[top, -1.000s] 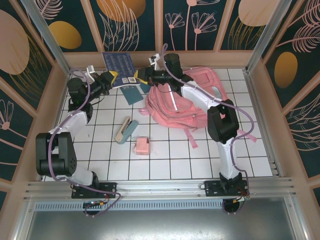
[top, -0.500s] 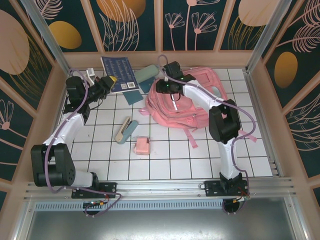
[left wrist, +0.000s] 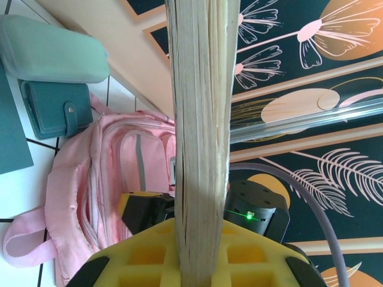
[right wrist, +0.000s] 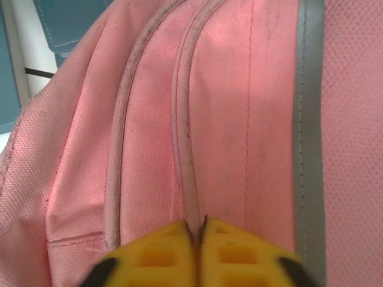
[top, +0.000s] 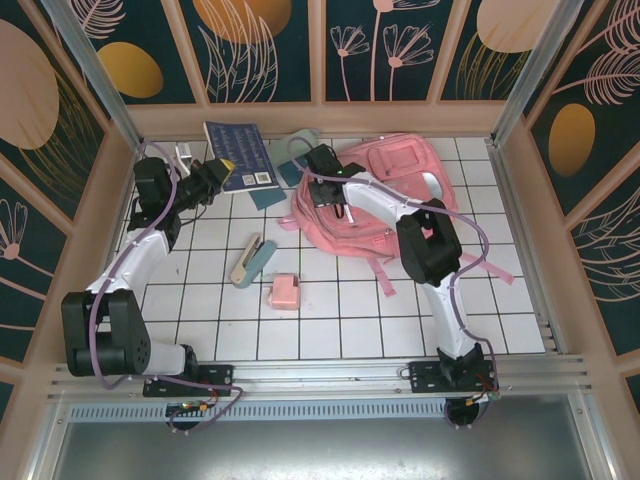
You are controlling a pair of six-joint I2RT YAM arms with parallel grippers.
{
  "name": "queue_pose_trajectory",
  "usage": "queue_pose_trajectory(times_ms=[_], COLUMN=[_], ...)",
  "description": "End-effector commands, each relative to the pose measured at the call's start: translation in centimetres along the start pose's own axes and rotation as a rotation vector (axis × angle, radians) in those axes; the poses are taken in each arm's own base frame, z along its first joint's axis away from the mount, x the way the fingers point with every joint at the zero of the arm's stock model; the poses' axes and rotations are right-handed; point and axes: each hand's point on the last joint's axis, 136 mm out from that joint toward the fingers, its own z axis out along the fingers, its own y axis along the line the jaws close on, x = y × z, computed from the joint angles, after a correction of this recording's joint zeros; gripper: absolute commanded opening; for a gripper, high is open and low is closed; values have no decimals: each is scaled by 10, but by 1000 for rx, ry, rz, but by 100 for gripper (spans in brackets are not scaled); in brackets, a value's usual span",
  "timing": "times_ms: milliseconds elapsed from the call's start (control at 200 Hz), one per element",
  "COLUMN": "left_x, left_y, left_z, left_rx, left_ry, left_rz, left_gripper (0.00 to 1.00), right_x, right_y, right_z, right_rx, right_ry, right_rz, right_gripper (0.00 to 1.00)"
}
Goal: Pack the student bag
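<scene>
Backpack [top: 390,185] lies flat at the far edge of the table [top: 330,320], right of centre, with the right gripper [right wrist: 196,230] down on its left side, yellow fingers [right wrist: 161,254] pressed together on a seam of the pink fabric; can't tell if any fabric is caught between them. Left gripper [left wrist: 200,254] at the far-left corner pinches a book [left wrist: 203,119] by its page edge. Small pink box [top: 284,291] sits mid-table, well apart from the backpack.

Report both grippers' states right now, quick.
Left gripper: closed on the blue book, gripping it by its page edge.
Right gripper: closed, tips against the pink backpack at its zipper seam; a pinch cannot be told.
</scene>
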Motion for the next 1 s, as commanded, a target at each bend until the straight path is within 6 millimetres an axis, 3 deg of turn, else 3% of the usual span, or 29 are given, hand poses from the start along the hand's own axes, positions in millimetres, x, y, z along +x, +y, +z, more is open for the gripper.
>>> queue_pose_trajectory(times_ms=[0,230,425,510,555,570,685,846,871,891,996], left_x=[1,2,17,29,36,39,61,89,99,98,120], left_y=[-15,-4,6,9,10,11,16,2,15,5,-6], left_z=[-6,0,24,41,50,54,82,120,129,136,165], left_rx=[48,69,52,49,47,43,24,70,45,63,85], left_ry=[-12,-39,-18,2,16,20,61,113,135,137,186], left_rz=[58,7,-10,-19,-22,-23,-24,-33,-48,-40,-37], left_gripper=[0,0,0,0,0,0,0,0,0,0,0], right_x=[6,-49,-89,-103,-108,-112,-127,-136,-136,-137,-141], right_y=[-21,-15,-22,-29,-19,-31,-42,-46,-45,-46,-52], right_z=[-5,-77,-135,-157,-171,-173,-197,-220,-222,-225,-236], right_rx=[117,-9,-153,-232,-307,-313,-434,-566,-584,-595,-678], right_ry=[3,-196,-296,-322,-332,-337,-357,-364,-363,-364,-367], right_rz=[-18,47,106,138,138,158,218,240,239,242,276], right_gripper=[0,0,0,0,0,0,0,0,0,0,0])
